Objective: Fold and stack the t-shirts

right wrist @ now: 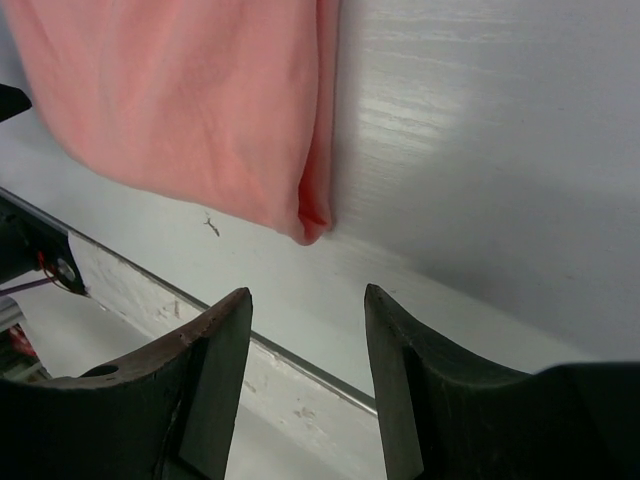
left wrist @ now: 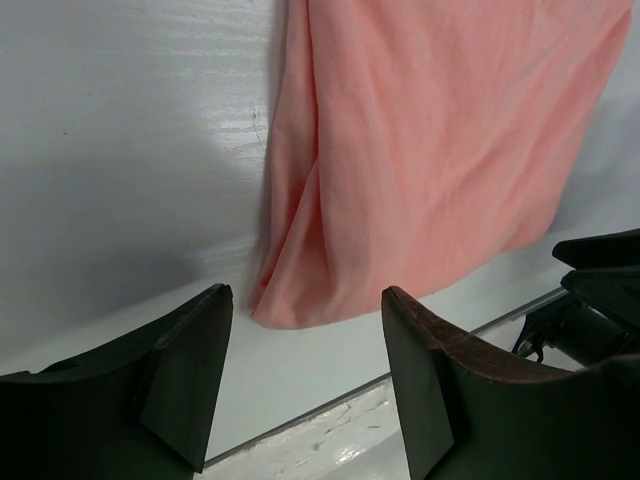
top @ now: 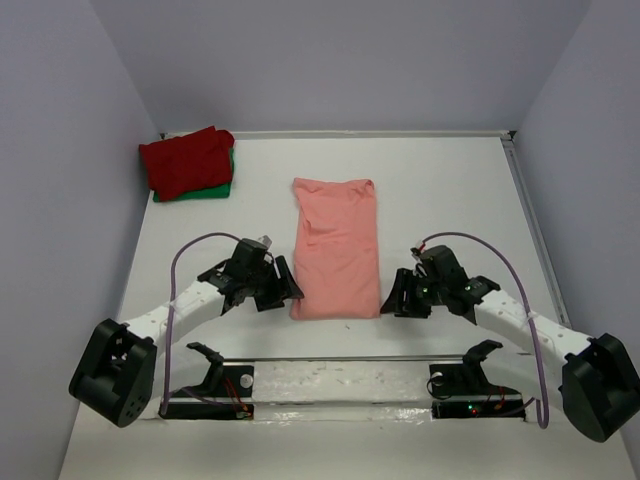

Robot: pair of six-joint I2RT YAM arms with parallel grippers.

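Salmon-pink cloth t-shirt (top: 335,248) lies mid white worktop (top: 450,190), folded to long strip; cross-fold and stacking left for you. Dark red folded t-shirt (top: 185,160) sits on green t-shirt (top: 215,188), far left corner. Left jaws, right jaws spread, empty, beside strip's near corners.

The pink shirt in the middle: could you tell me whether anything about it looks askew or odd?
Nothing serious. The pink shirt lies flat and fairly straight, just creased, a long strip rather than a pad. At the far left, the red shirt sits slightly skewed on the green shirt.
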